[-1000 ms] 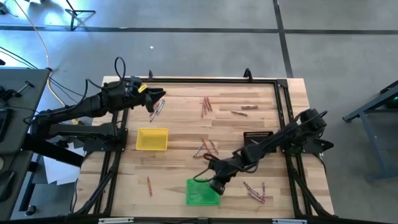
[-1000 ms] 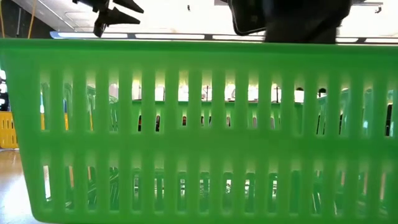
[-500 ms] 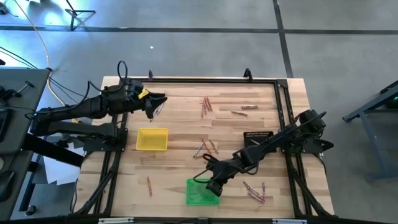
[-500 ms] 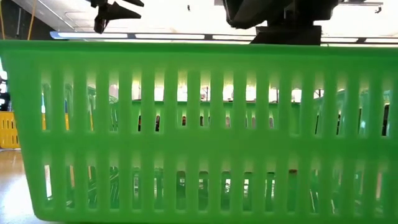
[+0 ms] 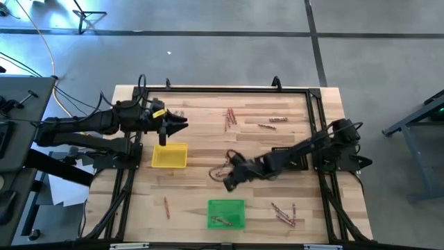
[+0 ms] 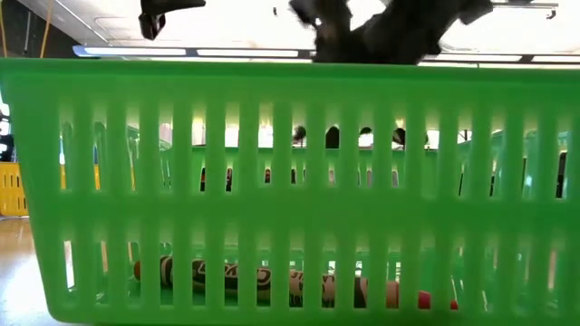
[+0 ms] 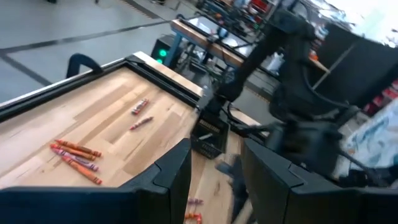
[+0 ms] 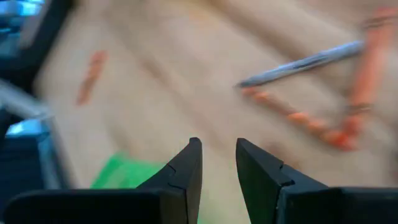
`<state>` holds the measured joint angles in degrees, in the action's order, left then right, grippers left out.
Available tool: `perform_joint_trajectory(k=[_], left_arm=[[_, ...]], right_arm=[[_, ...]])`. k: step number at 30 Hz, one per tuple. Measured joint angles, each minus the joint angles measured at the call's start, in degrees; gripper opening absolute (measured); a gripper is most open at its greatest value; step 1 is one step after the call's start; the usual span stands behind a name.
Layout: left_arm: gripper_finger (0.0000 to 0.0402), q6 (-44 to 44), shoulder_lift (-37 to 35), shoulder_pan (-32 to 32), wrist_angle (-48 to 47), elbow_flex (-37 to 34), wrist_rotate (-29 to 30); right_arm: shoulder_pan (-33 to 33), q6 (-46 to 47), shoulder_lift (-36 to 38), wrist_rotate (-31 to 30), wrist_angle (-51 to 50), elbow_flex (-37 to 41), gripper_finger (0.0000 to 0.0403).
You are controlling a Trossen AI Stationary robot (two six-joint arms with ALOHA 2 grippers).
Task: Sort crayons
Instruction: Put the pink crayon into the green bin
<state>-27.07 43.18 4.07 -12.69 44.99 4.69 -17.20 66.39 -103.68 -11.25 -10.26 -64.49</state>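
Observation:
Crayons lie scattered on the wooden table: a cluster at mid-table [image 5: 227, 165], a group at the far middle [image 5: 229, 117], two [image 5: 272, 123] to its right, several at the near right [image 5: 284, 214] and one at the near left [image 5: 166, 207]. One crayon [image 5: 222, 221] lies flat on the floor of the green tray [image 5: 239, 207], also seen through the tray's slats as the crayon [image 6: 272, 281]. My right gripper [image 5: 226, 182] hovers open just near of the mid-table cluster, nothing between its fingers [image 8: 186, 168]. My left gripper [image 5: 179, 125] is open beyond the far edge of the yellow tray [image 5: 169, 157].
A black tray [image 5: 290, 151] stands at the right, partly under my right arm. The green tray's slatted wall [image 6: 290, 181] fills the low view. A dark frame runs along the table's edges. Bare wood lies between the yellow and green trays.
My right gripper has left the green tray and gone toward the far edge and a little left, to the mid-table crayon cluster. A crayon now lies in the green tray where none showed before. My left gripper has moved toward the near edge, closer to the yellow tray.

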Motion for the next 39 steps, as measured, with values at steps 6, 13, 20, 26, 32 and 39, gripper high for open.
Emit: perform_joint_trajectory(k=[6,13,20,26,32,39], left_arm=[[0.0126,4.89,0.00,-1.20,0.02,0.00,-0.02],[0.0126,7.92,0.00,-0.18,0.13,0.00,3.50],[0.0126,8.33,0.00,2.71,2.54,0.00,10.44],[0.0126,9.44,-0.01,6.03,7.12,0.00,15.52],[0.0126,9.70,-0.02,8.77,9.99,0.00,18.46],[0.0126,8.70,0.07,9.54,9.61,0.00,18.76]], right_arm=[[8.12,-0.19,0.00,5.10,-8.31,0.00,0.0089],[15.41,-11.30,0.00,10.92,-10.82,0.00,0.0089],[21.95,-25.09,0.00,16.68,-23.68,-0.37,0.0089],[26.64,-38.47,0.00,10.04,-46.77,-5.84,0.0089],[30.93,-53.41,0.07,3.00,-51.30,-8.64,0.0089],[40.47,-57.45,0.09,6.37,-46.90,-5.29,0.0089]])
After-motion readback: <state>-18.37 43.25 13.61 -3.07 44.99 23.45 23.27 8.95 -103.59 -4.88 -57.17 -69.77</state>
